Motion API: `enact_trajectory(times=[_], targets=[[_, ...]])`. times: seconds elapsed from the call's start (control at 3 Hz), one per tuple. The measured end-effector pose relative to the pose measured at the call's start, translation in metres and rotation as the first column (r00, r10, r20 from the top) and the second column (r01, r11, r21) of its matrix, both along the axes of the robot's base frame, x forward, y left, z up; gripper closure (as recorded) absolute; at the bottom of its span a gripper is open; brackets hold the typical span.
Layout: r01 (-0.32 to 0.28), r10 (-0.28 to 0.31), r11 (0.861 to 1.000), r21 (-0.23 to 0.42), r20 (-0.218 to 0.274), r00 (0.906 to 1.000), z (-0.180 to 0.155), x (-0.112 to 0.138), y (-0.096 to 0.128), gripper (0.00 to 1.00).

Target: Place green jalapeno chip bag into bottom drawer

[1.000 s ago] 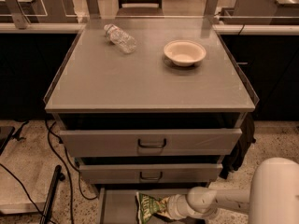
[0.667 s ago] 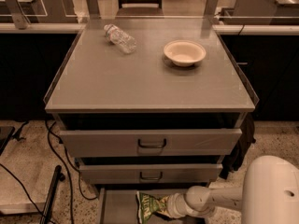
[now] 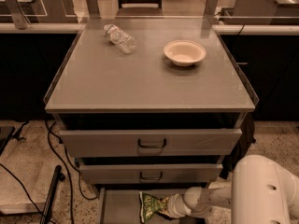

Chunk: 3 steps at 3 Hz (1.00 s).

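Observation:
The green jalapeno chip bag (image 3: 149,206) is a crinkled green foil bag low in the camera view. It sits inside the open bottom drawer (image 3: 117,206), a shallow grey tray below the two handled drawers. My gripper (image 3: 164,206) reaches in from the right on a white arm and is at the bag's right edge, over the drawer. Whether the bag rests on the drawer floor or hangs just above it does not show.
A clear plastic bottle (image 3: 120,38) lies on the cabinet top at the back left. A white bowl (image 3: 184,52) stands at the back right. The two upper drawers (image 3: 152,143) are partly pulled out. Cables and a black pole lie on the floor left.
My arm's white body has swung further into view at the lower right. The bag and gripper stay in about the same place in the bottom drawer.

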<state>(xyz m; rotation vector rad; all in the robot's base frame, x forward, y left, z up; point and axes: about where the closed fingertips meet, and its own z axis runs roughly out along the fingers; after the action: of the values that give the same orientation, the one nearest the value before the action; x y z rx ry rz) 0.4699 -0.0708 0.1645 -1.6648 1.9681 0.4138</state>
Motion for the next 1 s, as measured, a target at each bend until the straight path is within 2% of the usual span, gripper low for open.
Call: enact_trajectory(times=[0.67, 1.0], targets=[[0.018, -0.018, 1.0, -0.024, -0.011, 0.9998, -0.0234, 0.0106, -0.002, 1.0], [0.018, -0.018, 1.0, -0.024, -0.011, 0.9998, -0.0234, 0.0106, -0.002, 0.81]])
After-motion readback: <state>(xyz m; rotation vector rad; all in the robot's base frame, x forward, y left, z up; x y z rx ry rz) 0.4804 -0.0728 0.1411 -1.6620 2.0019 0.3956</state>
